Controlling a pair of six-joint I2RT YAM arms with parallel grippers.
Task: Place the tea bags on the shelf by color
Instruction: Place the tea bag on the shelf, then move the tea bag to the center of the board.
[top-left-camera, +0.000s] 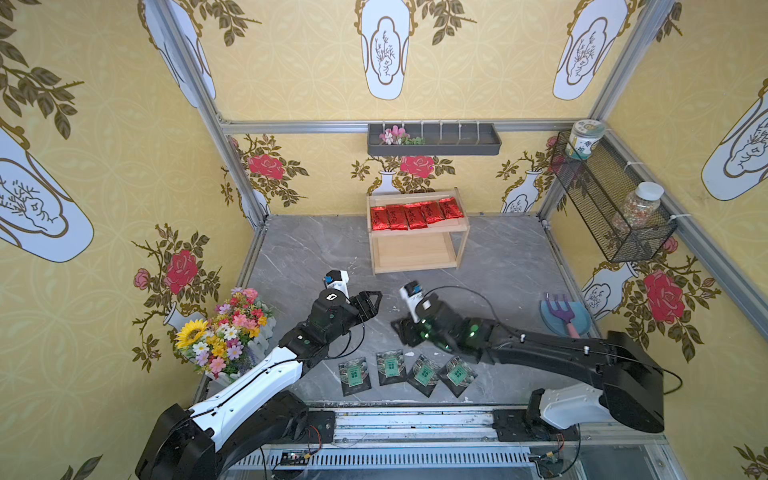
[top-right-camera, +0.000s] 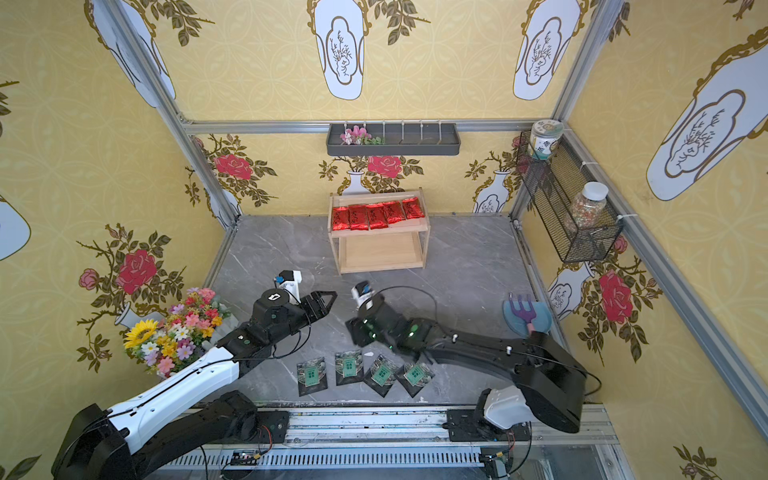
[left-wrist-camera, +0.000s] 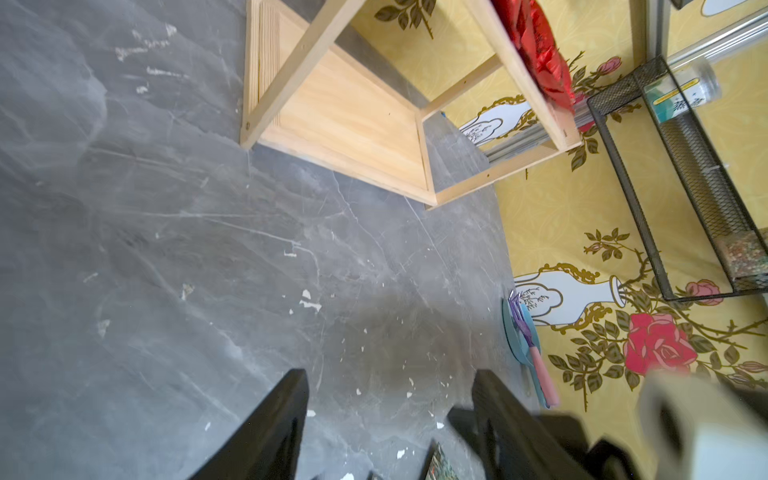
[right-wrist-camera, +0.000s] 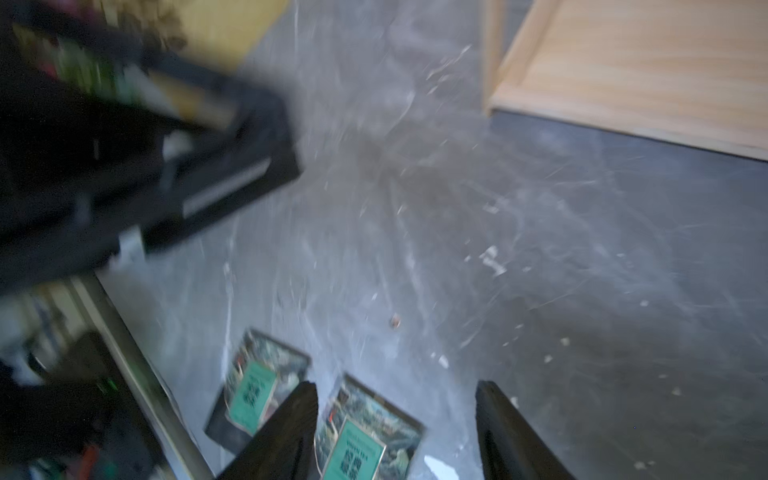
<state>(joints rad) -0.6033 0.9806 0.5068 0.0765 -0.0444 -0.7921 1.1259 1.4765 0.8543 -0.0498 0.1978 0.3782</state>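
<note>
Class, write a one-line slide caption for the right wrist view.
Open right gripper poised near two green-labelled tea packets on the grey tabletop, wooden shelf beyond.

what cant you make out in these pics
- Print on the red tea bags: too small in both top views; in the left wrist view the shelf rim cuts them off.
- Right gripper fingertips: hidden beneath its own wrist in both top views.
- Green packet lettering: motion-blurred, right wrist view.

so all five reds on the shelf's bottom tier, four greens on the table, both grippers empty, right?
No: the red sachets lie on the top tier of the shelf, as both top views show. Green packets are on the table; left gripper and right gripper are empty.
</note>
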